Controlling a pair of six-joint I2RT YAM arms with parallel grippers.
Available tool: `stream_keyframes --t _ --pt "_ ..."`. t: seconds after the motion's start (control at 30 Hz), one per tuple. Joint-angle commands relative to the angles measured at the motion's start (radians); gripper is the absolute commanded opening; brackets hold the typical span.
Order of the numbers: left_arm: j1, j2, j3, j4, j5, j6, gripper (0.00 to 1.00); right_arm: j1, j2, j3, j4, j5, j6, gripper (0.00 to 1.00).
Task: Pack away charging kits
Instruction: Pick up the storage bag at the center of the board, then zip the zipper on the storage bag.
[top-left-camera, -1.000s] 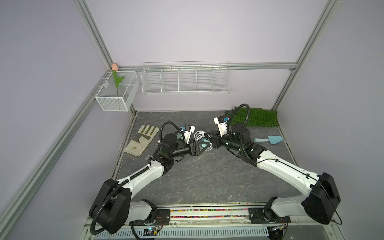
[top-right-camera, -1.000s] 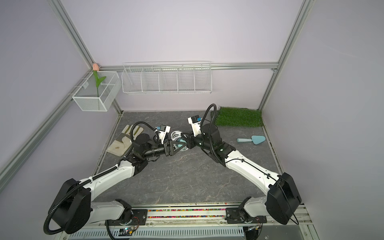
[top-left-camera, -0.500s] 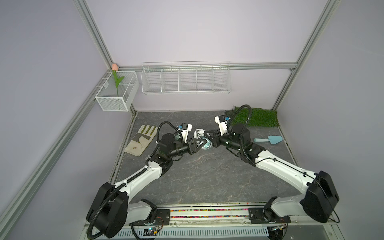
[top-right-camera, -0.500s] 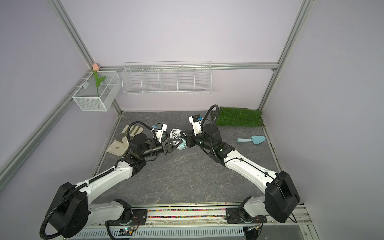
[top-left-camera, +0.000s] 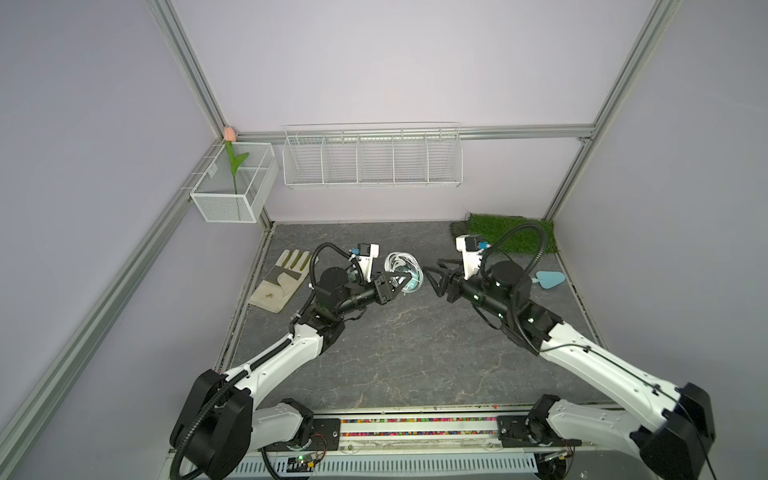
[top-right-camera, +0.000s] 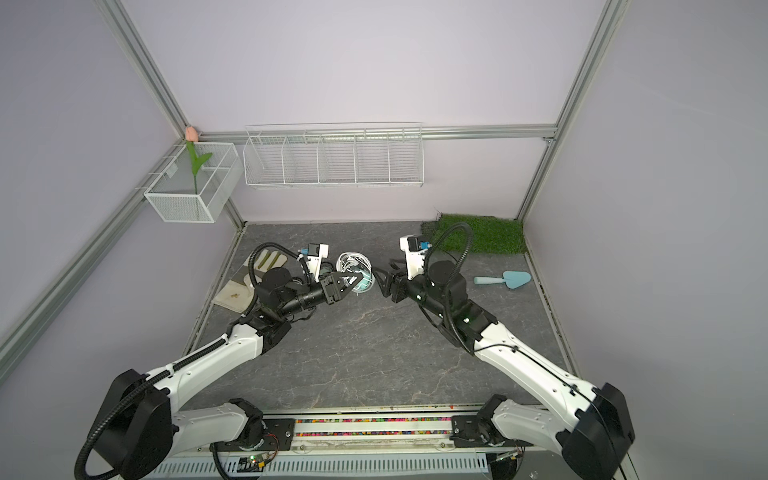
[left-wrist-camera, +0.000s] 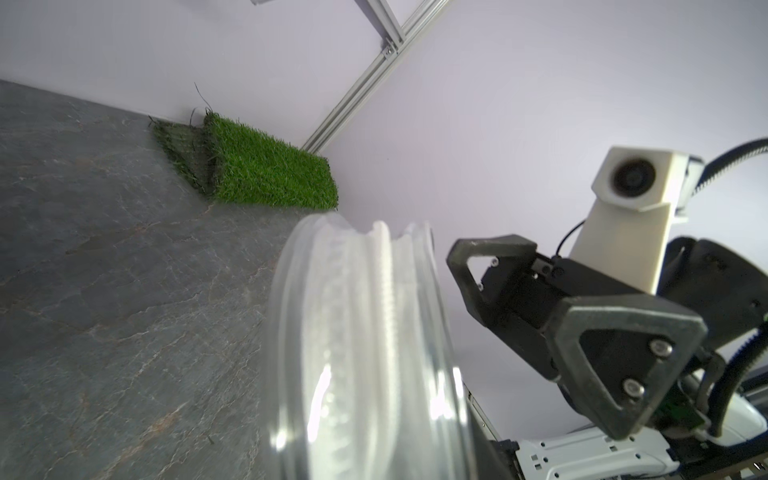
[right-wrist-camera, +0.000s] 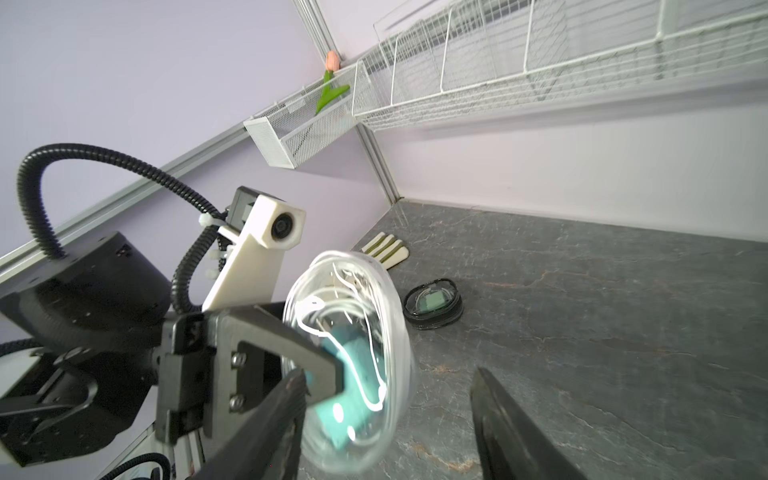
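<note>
- The grey stone-look surface (top-left-camera: 415, 357) carries everything; both arms reach over it toward its middle back.
- A white wire rack (top-left-camera: 372, 156) with five compartments hangs on the back wall.
- A white mesh basket (top-left-camera: 224, 208) hangs in the back left corner, with an artificial tulip (top-left-camera: 229, 133) standing in it.
- An artificial grass mat (top-left-camera: 515, 237) lies in the back right corner.
- A beige work glove (top-left-camera: 282, 282) lies flat by the left edge, fingers pointing toward the back wall.
- The left gripper (top-left-camera: 406, 277) has its jaws closed on the clear oval case, one on each face, near its lower end.
- The right gripper (top-left-camera: 432, 270) faces the left one, just beside the case but apart from it; its jaws are spread wide and hold nothing.
- A light-blue hand trowel (top-left-camera: 548, 280) lies by the right edge, well apart from both grippers.
- The clear oval case (top-left-camera: 397, 262) with a white rim is held up off the surface, standing on edge between the two grippers.
- A black-rimmed oval case (right-wrist-camera: 434, 303) lies flat on the surface near the glove's fingertips, with something green showing through its clear top; it shows only in the right wrist view.
- A teal plug adapter (right-wrist-camera: 353, 386) sits inside the held case, in its lower part.
- A coiled white cable (right-wrist-camera: 332, 307) is in the same case, above the adapter.
</note>
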Motion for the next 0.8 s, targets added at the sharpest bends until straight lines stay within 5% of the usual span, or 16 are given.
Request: stream_keyframes --t 0.0,0.3,0.77 --pt "0.004 -0.080 0.064 0.012 -0.088 -0.059 0.14 0.053 -0.071 -0.096 0.042 0.108 -0.065 0.66" --pt "-0.002 -0.153 0.081 0.029 -0.113 -0.146 0.12 0.325 0.004 -0.113 0.214 0.265 -0.240 0.67" --pt "-0.011 -0.266 0.022 -0.029 -0.194 -0.145 0.11 0.336 0.197 0.029 0.327 0.268 -0.223 0.52"
